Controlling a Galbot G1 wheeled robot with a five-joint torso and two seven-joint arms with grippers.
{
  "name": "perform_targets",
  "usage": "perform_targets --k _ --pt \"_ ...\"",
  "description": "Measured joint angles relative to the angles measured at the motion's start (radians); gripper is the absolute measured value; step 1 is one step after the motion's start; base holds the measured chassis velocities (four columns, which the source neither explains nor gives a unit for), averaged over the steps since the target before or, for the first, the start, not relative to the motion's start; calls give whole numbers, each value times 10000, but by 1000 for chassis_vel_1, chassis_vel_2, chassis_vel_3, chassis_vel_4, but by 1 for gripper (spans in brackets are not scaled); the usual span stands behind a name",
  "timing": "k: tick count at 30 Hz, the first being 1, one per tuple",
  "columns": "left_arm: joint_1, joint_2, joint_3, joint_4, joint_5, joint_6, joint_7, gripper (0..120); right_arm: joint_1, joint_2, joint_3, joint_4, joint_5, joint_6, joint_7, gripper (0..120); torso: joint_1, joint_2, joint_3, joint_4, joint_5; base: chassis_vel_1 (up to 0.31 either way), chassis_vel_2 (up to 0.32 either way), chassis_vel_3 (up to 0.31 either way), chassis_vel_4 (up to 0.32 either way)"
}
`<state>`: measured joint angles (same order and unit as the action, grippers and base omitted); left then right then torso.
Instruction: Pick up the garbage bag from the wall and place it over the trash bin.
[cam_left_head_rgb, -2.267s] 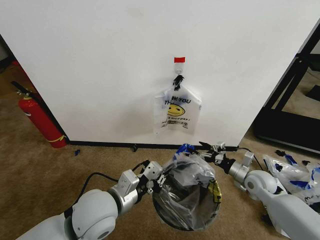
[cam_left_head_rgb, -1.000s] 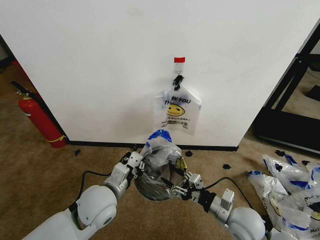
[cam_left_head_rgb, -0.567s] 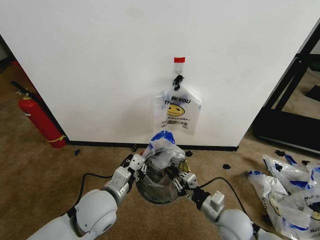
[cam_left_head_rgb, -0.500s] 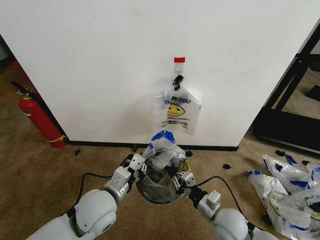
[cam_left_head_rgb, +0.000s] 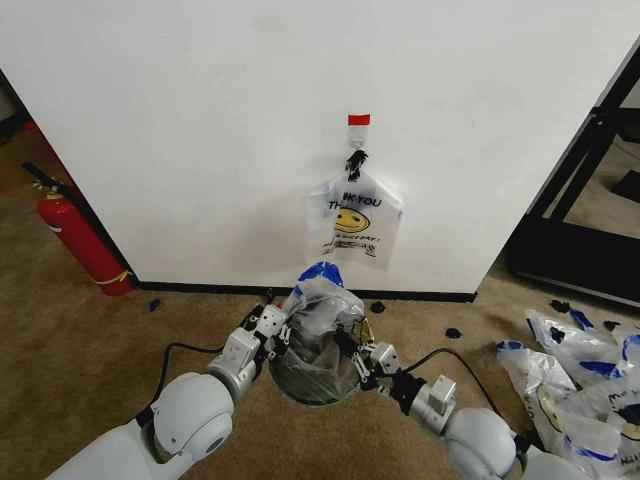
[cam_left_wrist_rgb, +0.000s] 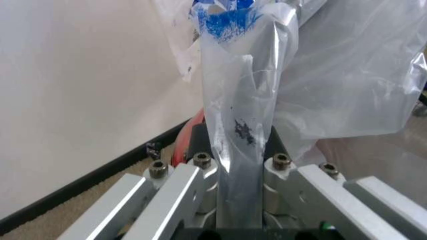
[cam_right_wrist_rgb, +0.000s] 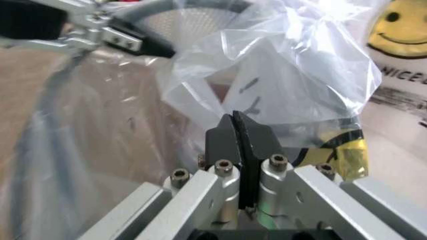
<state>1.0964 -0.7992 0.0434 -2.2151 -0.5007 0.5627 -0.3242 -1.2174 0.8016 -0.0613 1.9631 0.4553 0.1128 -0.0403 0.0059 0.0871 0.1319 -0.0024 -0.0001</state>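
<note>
White wall (cam_left_head_rgb: 200, 120): fills the back of the room; one printed bag (cam_left_head_rgb: 353, 222) with a yellow smiley hangs from a hook under a red tag. Brown carpet (cam_left_head_rgb: 80, 340): floor throughout. Red fire extinguisher (cam_left_head_rgb: 78, 240): stands at the wall's left end, well apart from the work. Heap of spare bags (cam_left_head_rgb: 580, 375): on the floor at far right. Trash bin (cam_left_head_rgb: 315, 365): dark, round, on the carpet just before the wall, between the two arms. Garbage bag (cam_left_head_rgb: 322, 300): off the wall, bunched above and partly over the bin's mouth, its blue handle patch uppermost. Left gripper (cam_left_head_rgb: 277, 330): at the bin's left rim, pads pressed onto a strip of the bag's film, seen plainly in the left wrist view (cam_left_wrist_rgb: 237, 165). Right gripper (cam_left_head_rgb: 357, 362): at the bin's right rim, black pads (cam_right_wrist_rgb: 238, 145) pressed together with clear film across them; whether film is truly pinched I cannot tell. Step in hand, by judgement: fitting the bag over the bin. Next move likely calls for spreading the mouth wide and drawing it down around the rim.
</note>
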Motion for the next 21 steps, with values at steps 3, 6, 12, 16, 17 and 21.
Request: perform_targets --k 3,6,12,16,17,21 --pt "35 9 7 -135 -3 -1 7 5 150 335 -209 -219 -84 -36 320 0 0 0 0 1 2 0 0 0 0" --pt "105 39 1 -304 -5 -1 12 5 289 540 -422 -367 -168 -139 557 0 0 0 0 1 2 0 0 0 0" --pt "348 72 -46 -713 135 -24 22 5 865 848 -979 -715 -164 -412 878 0 0 0 0 1 0 0 0 0 0" --pt "492 66 -42 -959 553 -129 118 5 1328 1030 -1444 -885 139 -617 1319 0 0 0 0 2 1 0 0 0 0" --pt "521 67 -32 -985 785 -198 171 5 1478 1095 -1605 -889 346 -725 1534 0 0 0 0 1 0 0 0 0 0" --pt "540 105 67 -864 1440 -485 259 5 1899 1222 -2110 -761 1229 -1324 2372 0 0 0 0 1 2 0 0 0 0"
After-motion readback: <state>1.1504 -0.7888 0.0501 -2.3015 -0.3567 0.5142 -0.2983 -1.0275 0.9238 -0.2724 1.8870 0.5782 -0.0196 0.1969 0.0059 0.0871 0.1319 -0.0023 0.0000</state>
